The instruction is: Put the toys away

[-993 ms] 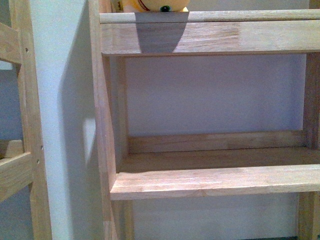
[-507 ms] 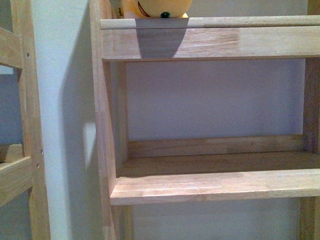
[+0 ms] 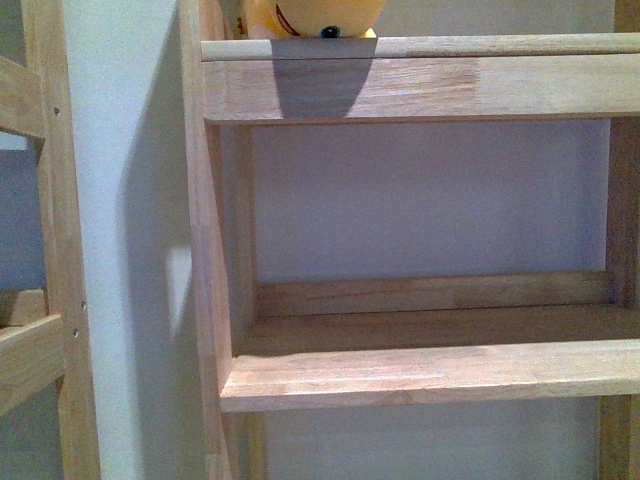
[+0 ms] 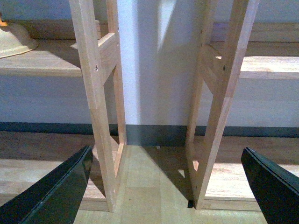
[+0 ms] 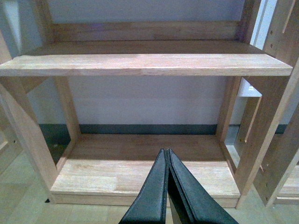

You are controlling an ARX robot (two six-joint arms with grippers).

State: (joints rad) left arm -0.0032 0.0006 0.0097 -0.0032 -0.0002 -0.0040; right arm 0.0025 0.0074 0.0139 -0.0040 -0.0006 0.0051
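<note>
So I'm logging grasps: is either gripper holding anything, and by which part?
Nothing is held. The left gripper is open with only floor between its fingers; the right gripper is shut on nothing. The toy sits on the upper shelf.

Only the grippers' fingers show of the robot. The left gripper (image 4: 166, 189) has two black fingers (image 4: 56, 189), each a broad, flat wedge with a finely ribbed surface and a straight slanted edge, one entering at 7 o'clock and the other at 5 o'clock of the left wrist view. The right gripper (image 5: 167, 154) has two black fingers (image 5: 152, 196), long, narrow and tapering to slim tips, with a faint sheen along their edges, rising from 6 o'clock. No cables, screws or markings are visible.
</note>
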